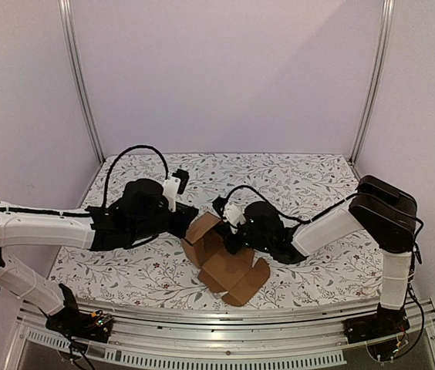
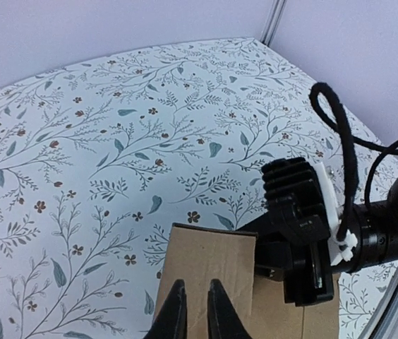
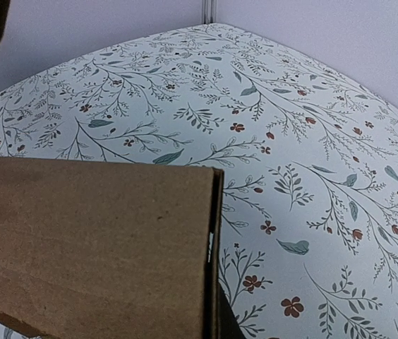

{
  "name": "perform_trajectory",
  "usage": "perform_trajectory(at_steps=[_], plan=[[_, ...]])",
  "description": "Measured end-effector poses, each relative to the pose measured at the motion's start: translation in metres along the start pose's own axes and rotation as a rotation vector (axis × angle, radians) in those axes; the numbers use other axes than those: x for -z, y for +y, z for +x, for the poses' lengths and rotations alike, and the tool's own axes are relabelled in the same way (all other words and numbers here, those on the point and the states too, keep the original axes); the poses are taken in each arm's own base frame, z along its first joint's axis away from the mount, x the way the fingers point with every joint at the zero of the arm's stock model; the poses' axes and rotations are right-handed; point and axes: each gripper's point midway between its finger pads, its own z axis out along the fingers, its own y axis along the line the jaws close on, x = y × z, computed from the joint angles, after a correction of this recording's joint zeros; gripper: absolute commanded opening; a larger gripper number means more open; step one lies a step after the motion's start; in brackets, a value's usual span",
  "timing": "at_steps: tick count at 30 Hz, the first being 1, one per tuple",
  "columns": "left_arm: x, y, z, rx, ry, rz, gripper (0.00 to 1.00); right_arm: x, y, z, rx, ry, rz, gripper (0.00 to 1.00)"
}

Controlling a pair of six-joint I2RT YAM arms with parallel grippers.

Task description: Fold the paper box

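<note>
The brown die-cut cardboard paper box (image 1: 225, 266) lay half folded near the front middle of the table, between the two grippers. One flap stood raised on its left side, and its flat flaps reached towards the near edge. They stopped just short of the aluminium rail (image 1: 225, 316) that ran along that edge.

The black left gripper (image 2: 197, 314) met the raised flap. Its fingers (image 2: 176, 314) sat close together with only a thin slit between them. Cardboard showed behind that slit, and whether they pinched the sheet could not be told.

The black right gripper (image 1: 234, 230) pressed in from the other side, just beside the left one. Its wrist view was largely filled by a cardboard panel with a folded edge, and the state of its fingers could not be told either.

A looped black cable (image 2: 347, 162) hung over the right wrist. Behind the box the white table cover printed with leafy sprigs (image 1: 295, 177) ran open to the back wall and to both side walls. Slanted metal posts (image 1: 79, 77) stood at the rear corners.
</note>
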Motion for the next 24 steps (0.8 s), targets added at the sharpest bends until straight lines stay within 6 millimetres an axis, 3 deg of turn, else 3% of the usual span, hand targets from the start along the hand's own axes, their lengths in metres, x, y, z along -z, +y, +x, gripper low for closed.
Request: perform_trajectory(at_steps=[2, 7, 12, 17, 20, 24], plan=[[-0.01, -0.002, 0.01, -0.008, 0.039, 0.023, 0.0, -0.003, 0.003, 0.003, 0.009, -0.014, -0.017, 0.0], [-0.033, -0.005, 0.032, -0.007, 0.122, 0.067, 0.0, -0.007, 0.007, 0.002, 0.014, -0.045, -0.035, 0.0], [-0.041, -0.005, 0.044, -0.001, 0.158, 0.088, 0.0, -0.009, 0.009, 0.007, 0.012, -0.048, -0.059, 0.02], [-0.047, -0.003, 0.049, -0.002, 0.175, 0.084, 0.0, -0.013, 0.008, 0.013, 0.003, -0.054, -0.072, 0.14], [-0.051, -0.004, 0.051, -0.003, 0.183, 0.084, 0.0, -0.015, 0.008, 0.014, -0.002, -0.067, -0.074, 0.27], [-0.053, -0.005, 0.052, -0.002, 0.182, 0.089, 0.0, -0.017, 0.008, 0.013, -0.014, -0.091, -0.076, 0.3]])
